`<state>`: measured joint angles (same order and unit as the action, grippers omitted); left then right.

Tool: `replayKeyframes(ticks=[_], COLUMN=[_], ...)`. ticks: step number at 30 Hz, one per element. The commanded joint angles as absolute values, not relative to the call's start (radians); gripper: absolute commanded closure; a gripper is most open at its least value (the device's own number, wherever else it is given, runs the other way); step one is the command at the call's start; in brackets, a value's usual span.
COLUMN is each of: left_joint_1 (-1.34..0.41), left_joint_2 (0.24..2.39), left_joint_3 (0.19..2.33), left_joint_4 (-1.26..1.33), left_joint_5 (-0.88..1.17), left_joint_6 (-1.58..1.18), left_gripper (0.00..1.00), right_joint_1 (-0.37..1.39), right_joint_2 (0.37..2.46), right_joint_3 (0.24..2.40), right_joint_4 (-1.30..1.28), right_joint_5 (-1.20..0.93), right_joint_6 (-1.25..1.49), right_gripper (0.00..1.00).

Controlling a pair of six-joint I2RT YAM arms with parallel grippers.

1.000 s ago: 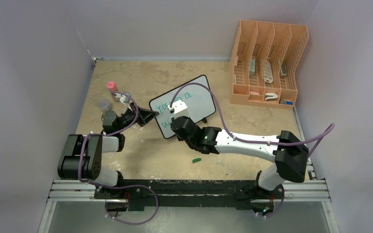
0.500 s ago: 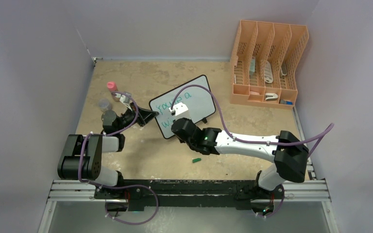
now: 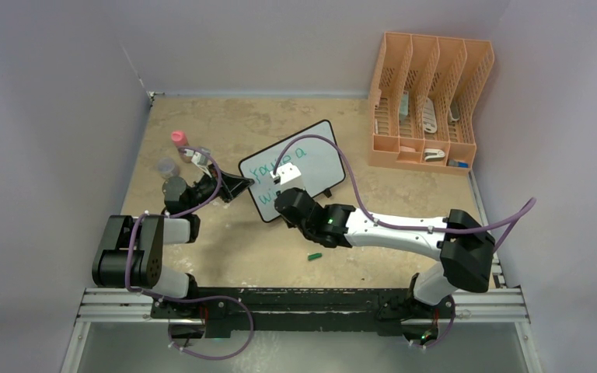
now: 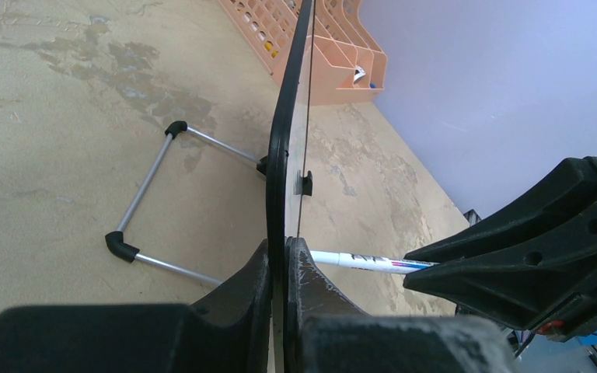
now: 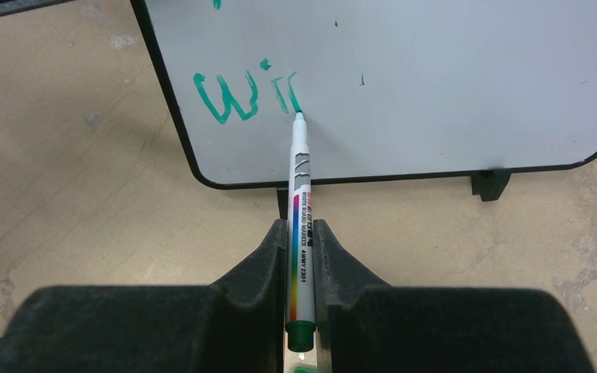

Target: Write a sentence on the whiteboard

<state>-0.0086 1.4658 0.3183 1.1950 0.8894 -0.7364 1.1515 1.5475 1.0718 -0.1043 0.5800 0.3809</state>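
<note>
Beige tabletop (image 3: 233, 128): left claw (image 4: 277, 260) clamps whiteboard (image 3: 317, 154) edge, right claw (image 5: 301, 233) grips marker (image 5: 298, 167); orange rack (image 3: 427, 101) behind.

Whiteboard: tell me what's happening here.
The left gripper is shut on the edge of the whiteboard, bracing it. The right gripper is shut on a marker, its tip touching the board at the second line of the sentence, which reads "wi" plus a partial stroke. A green cap lies on the table.

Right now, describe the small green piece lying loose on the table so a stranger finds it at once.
Start at the whiteboard standing mid-table. Come toward the arm bases, just past the right arm. The green piece lies alone on bare tabletop: tiny, stubby, dark green, the only loose green thing there.
</note>
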Motion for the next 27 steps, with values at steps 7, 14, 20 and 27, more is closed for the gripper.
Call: replayKeyframes(ticks=[7,14,20,27], left_joint_1=[-0.003,-0.003,-0.003,-0.002], left_joint_2=[1.447,1.447,1.447,1.447], left_joint_3=[0.342,0.342,0.342,0.342], left_joint_4=[1.222,1.222,1.223,1.222], left_joint_5=[0.900,0.901,0.903,0.903], left_joint_6=[-0.704,-0.704,-0.704,-0.704], left_gripper=[1.00,1.00,1.00,1.00], right_joint_1=[1.146,1.141,1.139,1.129], right_joint_2=[1.517,1.534,1.542,1.542], right_joint_3=[1.129,1.132,1.127,1.123], right_joint_4=[-0.043,-0.034,-0.032,-0.030], right_joint_5=[0.590,0.592,0.599,0.618], right_joint_6=[0.351,0.345,0.345,0.347], right_gripper=[1.00,1.00,1.00,1.00])
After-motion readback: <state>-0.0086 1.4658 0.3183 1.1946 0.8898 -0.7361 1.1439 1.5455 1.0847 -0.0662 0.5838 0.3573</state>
